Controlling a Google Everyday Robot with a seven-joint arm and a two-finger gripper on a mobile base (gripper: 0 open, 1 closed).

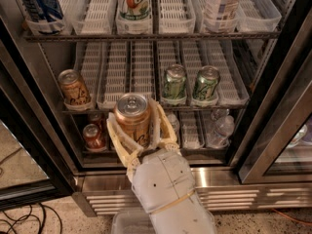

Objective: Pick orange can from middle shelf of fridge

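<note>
Two cream fingers (163, 128) of the gripper (138, 130) grip the orange can (131, 116) between them. It stands upright, long axis vertical, just in front of the middle shelf (139, 67) rail, at the fridge (234, 189) opening. A straight backward pull looks sufficient.

The gripper (136, 125), in front of the middle shelf (122, 67), grips the orange can (130, 113).
</note>
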